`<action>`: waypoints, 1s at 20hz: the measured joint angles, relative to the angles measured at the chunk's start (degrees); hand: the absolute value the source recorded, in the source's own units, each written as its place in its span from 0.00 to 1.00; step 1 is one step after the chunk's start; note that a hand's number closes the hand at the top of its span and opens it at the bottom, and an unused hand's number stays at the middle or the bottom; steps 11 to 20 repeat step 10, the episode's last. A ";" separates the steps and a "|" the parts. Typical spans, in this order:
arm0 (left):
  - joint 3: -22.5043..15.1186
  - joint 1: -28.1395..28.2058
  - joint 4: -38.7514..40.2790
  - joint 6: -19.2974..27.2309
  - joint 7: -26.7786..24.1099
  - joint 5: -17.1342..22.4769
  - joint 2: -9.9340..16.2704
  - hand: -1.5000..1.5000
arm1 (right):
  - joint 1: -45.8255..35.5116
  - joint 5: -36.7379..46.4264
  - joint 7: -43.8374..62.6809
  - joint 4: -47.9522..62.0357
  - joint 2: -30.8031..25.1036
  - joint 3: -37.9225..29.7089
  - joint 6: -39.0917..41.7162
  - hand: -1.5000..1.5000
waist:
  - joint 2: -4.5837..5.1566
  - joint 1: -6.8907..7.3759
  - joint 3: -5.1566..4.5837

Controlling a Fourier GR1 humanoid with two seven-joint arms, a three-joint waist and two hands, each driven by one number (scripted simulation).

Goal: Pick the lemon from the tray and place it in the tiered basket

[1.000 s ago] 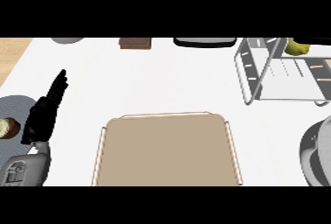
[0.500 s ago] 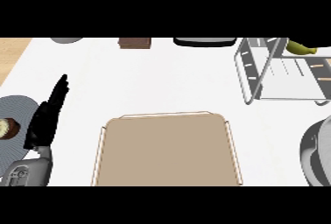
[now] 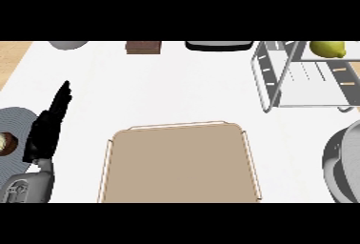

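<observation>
Lemon [image 3: 327, 48] is already sitting in the upper level of the tiered basket [image 3: 269, 76] at top right, so the placing step looks done and what is left is judged to be clearing away. Right hand is showing nowhere, cannot tell its state. Left hand [image 3: 46, 131] is resting at the left edge, fingers straight and released, holding nothing, just beside a grey plate [image 3: 17, 119] with a small round brownish item on it. To finish well, any arm near the basket should be pulling off without brushing the thin wire frame, since the round lemon could be rolling. Tray [image 3: 180, 164] is flat, tan, rounded corners, thin raised rim, nothing lying on it. Basket is grey wire with slatted shelves. Lemon is yellow-green, oval, matte. Surface [image 3: 155, 86] is smooth white.
</observation>
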 measured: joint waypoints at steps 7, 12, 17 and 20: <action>0.24 0.31 -1.11 0.11 1.24 -0.12 0.10 0.50 | 9.93 -7.61 -2.76 -1.32 -8.51 -6.80 10.45 0.00 | -0.05 -0.55 0.03; 0.32 0.79 -1.11 0.01 0.51 -0.04 0.08 0.50 | 14.27 -10.87 -7.24 0.25 -12.07 -10.34 13.92 0.00 | 0.05 -0.36 0.07; 0.32 0.79 -1.11 0.01 0.51 -0.04 0.08 0.50 | 14.27 -10.87 -7.24 0.25 -12.07 -10.34 13.92 0.00 | 0.05 -0.36 0.07; 0.32 0.79 -1.11 0.01 0.51 -0.04 0.08 0.50 | 14.27 -10.87 -7.24 0.25 -12.07 -10.34 13.92 0.00 | 0.05 -0.36 0.07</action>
